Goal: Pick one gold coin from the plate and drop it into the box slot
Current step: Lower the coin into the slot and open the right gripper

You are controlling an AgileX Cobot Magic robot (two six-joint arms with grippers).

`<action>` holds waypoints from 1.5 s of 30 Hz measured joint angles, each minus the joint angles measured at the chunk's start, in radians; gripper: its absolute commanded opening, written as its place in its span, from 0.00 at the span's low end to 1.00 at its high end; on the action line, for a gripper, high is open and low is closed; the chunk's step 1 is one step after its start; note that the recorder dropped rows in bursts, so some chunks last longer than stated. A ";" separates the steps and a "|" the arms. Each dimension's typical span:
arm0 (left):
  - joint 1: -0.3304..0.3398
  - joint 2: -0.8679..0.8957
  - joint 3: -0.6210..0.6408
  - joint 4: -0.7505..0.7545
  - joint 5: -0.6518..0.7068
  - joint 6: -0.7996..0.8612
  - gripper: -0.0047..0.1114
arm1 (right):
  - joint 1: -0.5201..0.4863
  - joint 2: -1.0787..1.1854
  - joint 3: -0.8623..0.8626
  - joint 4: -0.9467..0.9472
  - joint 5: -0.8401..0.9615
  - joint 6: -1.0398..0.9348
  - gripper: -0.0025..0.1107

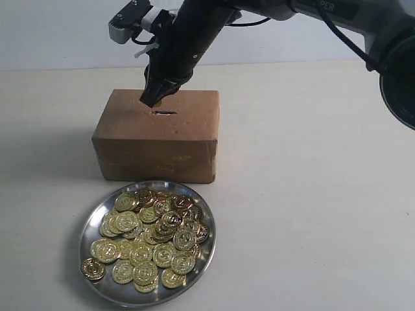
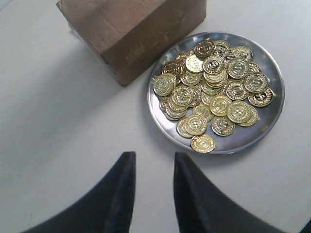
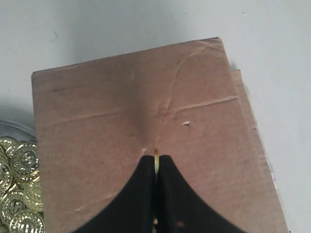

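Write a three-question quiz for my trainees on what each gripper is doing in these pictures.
1. True or false: the left gripper is open and holds nothing.
2. What does the right gripper pinch? A a gold coin; B a screw; C nothing.
3. Fill in: the right gripper is poised over the ___, near its slot.

Key: 1 true; 2 A; 3 box.
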 measured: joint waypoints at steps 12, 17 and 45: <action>0.000 0.000 0.000 0.000 0.000 0.000 0.28 | 0.000 0.002 0.000 -0.057 0.019 -0.004 0.02; 0.000 0.000 0.000 0.000 0.000 0.000 0.28 | 0.000 0.002 0.000 -0.062 0.023 -0.004 0.02; 0.000 0.000 0.000 0.000 0.000 0.002 0.28 | 0.000 0.021 0.000 -0.059 0.043 0.021 0.13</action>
